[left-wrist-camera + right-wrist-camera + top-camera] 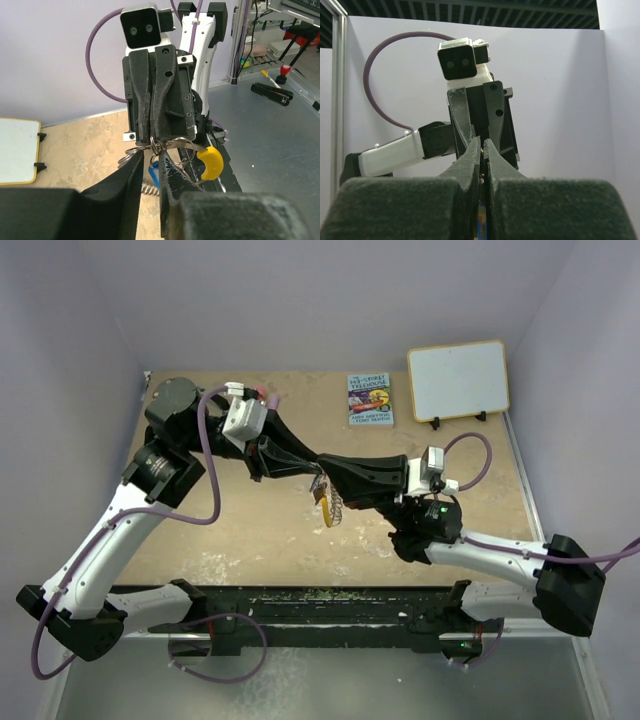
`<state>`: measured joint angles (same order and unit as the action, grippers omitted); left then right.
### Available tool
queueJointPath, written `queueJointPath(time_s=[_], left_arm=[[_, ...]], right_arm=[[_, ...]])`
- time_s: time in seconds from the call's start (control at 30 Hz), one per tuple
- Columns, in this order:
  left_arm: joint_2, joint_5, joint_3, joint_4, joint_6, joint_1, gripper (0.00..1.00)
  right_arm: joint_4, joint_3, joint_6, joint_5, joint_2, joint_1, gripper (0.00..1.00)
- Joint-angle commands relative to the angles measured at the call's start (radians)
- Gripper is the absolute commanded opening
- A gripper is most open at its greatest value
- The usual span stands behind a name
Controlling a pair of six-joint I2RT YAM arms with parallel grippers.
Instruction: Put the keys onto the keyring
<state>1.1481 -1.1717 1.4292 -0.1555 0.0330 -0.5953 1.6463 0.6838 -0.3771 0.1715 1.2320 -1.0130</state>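
My two grippers meet tip to tip above the middle of the table. The keyring point(328, 510) hangs under them, showing its yellow part and silvery coil. In the left wrist view its yellow part point(212, 162) sticks out to the right on a flat metal strip. My right gripper point(332, 487) is shut on the ring's thin metal point(483, 150). My left gripper point(151, 157) is slightly open by the blue key point(154, 174), whose small ring sits at its tips against the right gripper point(152, 142). The red key is hidden.
A small book point(370, 398) and a framed whiteboard point(458, 380) stand at the back of the table. A black rail point(330, 600) runs along the front edge. A black-and-silver clip tool point(270, 92) lies on the grey bench beyond.
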Motion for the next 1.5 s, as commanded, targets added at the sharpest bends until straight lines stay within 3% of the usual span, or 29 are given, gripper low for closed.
queueJointPath(time_s=[0.0, 0.5, 0.83, 1.07, 1.47], left_arm=[[-0.011, -0.005, 0.066, 0.193, 0.048, -0.011, 0.25], [-0.064, 0.006, 0.047, 0.042, -0.081, -0.009, 0.48], [-0.110, 0.045, 0.016, -0.029, -0.138, -0.009, 0.48], [-0.169, 0.196, -0.013, -0.022, -0.137, -0.008, 0.48], [-0.188, 0.148, -0.048, -0.074, -0.139, -0.008, 0.48]], right_arm=[[0.241, -0.012, -0.061, 0.038, 0.073, 0.000, 0.00], [0.250, -0.020, -0.090, 0.000, 0.034, -0.002, 0.00], [0.250, -0.028, -0.084, -0.004, 0.019, -0.001, 0.00], [0.250, -0.034, -0.078, -0.012, 0.006, -0.002, 0.00], [0.251, -0.031, -0.071, -0.021, -0.001, -0.002, 0.00]])
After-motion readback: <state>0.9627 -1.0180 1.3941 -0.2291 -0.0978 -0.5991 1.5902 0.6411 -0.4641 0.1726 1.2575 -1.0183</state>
